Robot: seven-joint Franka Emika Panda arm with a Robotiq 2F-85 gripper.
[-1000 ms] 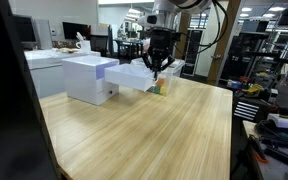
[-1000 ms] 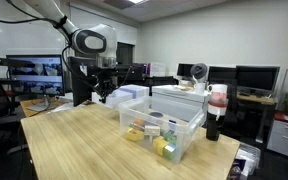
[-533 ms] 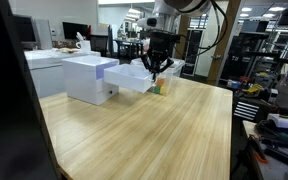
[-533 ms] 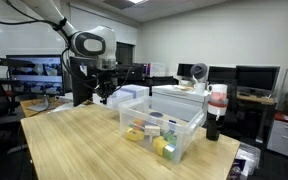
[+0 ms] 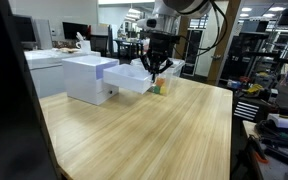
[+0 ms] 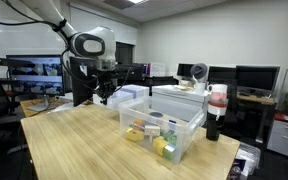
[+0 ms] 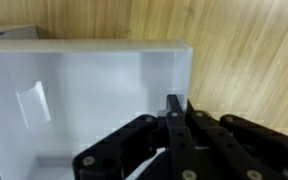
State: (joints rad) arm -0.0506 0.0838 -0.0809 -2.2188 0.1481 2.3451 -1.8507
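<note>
Blond wood tabletop point(image 5: 144, 130) fills the near part of an exterior view. Your gripper point(image 5: 159, 70) hangs over its far side, pointing down at the right end of a pale bin point(image 5: 132, 76). The jaws look pressed together, with the bin's wall between them. A white box point(image 5: 88, 78) stands left of the bin and nearer. Small coloured pieces point(image 5: 159, 87) show just under the gripper, and from here you cannot tell whether they lie in the bin or beside it.

In an exterior view where the arm stands at the far left, your gripper point(image 6: 104, 94) hangs just left of the pale bin point(image 6: 130, 97). Nearer and to the right sits a clear bin point(image 6: 180, 140) with coloured pieces inside. The white box point(image 6: 179, 98) is behind it and a bottle point(image 6: 216, 112) is at the right. The jaws are too small here to judge.

In the wrist view, your black fingers point(image 7: 174, 115) meet in a tight line, pinching the pale bin's right wall. The pale bin point(image 7: 84, 95) lies directly below and fills the left of the view. Its right wall runs between the fingertips, with bare wood beyond it on the right and far sides.
</note>
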